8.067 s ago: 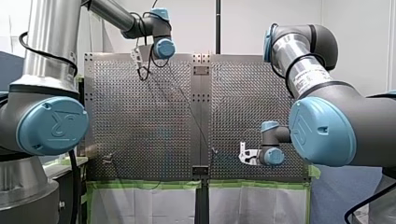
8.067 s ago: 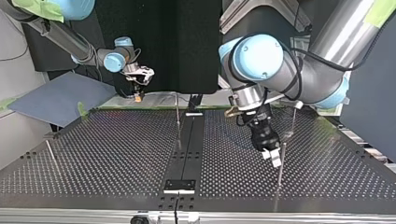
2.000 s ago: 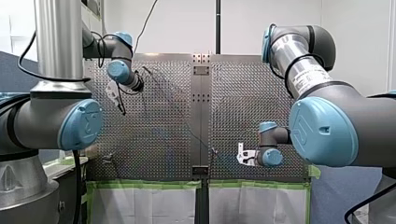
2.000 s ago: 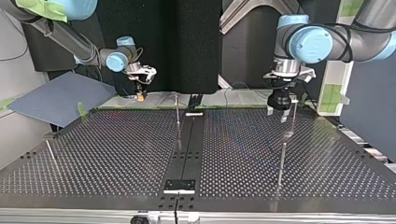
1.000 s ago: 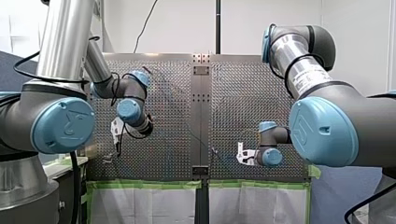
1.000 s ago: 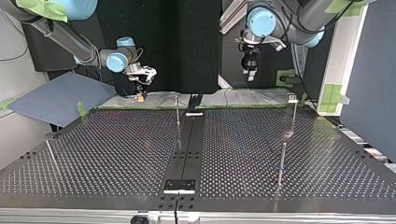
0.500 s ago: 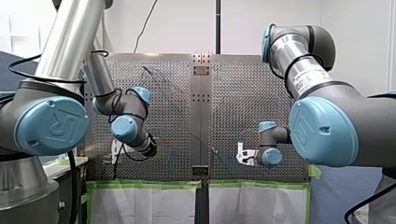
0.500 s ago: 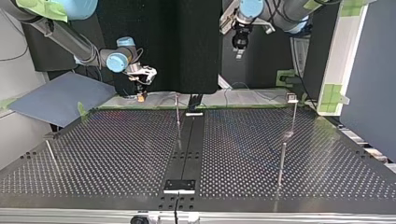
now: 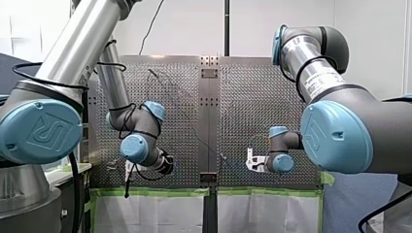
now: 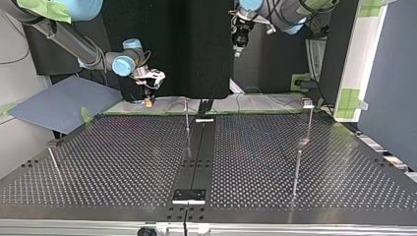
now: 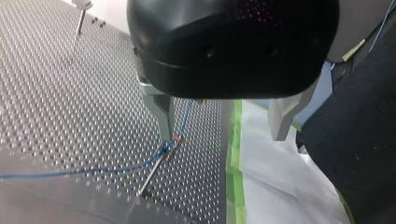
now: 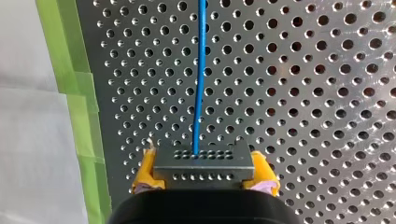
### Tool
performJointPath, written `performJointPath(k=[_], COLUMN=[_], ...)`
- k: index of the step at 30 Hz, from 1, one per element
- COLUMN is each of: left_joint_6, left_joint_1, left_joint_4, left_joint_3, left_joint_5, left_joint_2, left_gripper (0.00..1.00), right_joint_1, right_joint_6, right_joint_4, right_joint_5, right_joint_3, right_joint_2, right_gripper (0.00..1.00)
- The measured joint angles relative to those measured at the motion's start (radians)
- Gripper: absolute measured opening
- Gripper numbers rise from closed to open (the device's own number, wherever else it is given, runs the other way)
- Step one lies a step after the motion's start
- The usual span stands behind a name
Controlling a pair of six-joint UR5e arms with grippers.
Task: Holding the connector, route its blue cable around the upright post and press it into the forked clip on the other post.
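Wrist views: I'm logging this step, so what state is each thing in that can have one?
left hand: open, empty.
right hand: shut on the connector.
connector: clamped between yellow pads.
cable: runs straight out of the connector; bends at the post tip.
post: cable across its tip; whether it is seated, cannot tell.

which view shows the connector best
The right wrist view: the connector sits clamped between my right gripper's yellow pads, the blue cable leaving it. Top view shows a speck; front view can't resolve it; left wrist view misses it.
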Motion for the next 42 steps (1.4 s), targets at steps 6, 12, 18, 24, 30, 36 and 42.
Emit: performJointPath(k=[6,12,18,24,30,36,42], left_joint_6=[0.021,0.036,0.083,0.117,0.131,0.135,0.129], left_joint_1=[-0.057,-0.115,-0.164,-0.162,-0.144,-0.127,-0.123], left_joint_4=[0.057,0.115,0.170,0.226,0.281,0.340,0.393], left_joint_3=[0.052,0.064,0.064,0.064,0.064,0.064,0.064], left_joint_5=[-0.025,-0.042,-0.090,-0.145,-0.201,-0.218,-0.197], left_joint_2=[-0.057,-0.115,-0.149,-0.153,-0.153,-0.153,-0.153], left_gripper=[1.00,1.00,1.00,1.00,1.00,1.00,1.00], right_joint_1=[-0.008,-0.017,-0.021,-0.023,-0.024,-0.026,-0.028], right_joint_6=[-0.003,-0.014,-0.030,-0.024,-0.002,0.002,0.004], right_joint_4=[0.016,0.040,0.064,0.085,0.089,0.125,0.173], right_joint_5=[0.003,0.027,0.056,0.087,0.123,0.131,0.128], right_joint_3=[-0.003,-0.008,-0.006,0.017,0.048,0.054,0.055], right_joint_2=[0.000,-0.005,-0.036,-0.086,-0.136,-0.185,-0.234], right_gripper=[0.00,0.00,0.00,0.00,0.00,0.00,0.00])
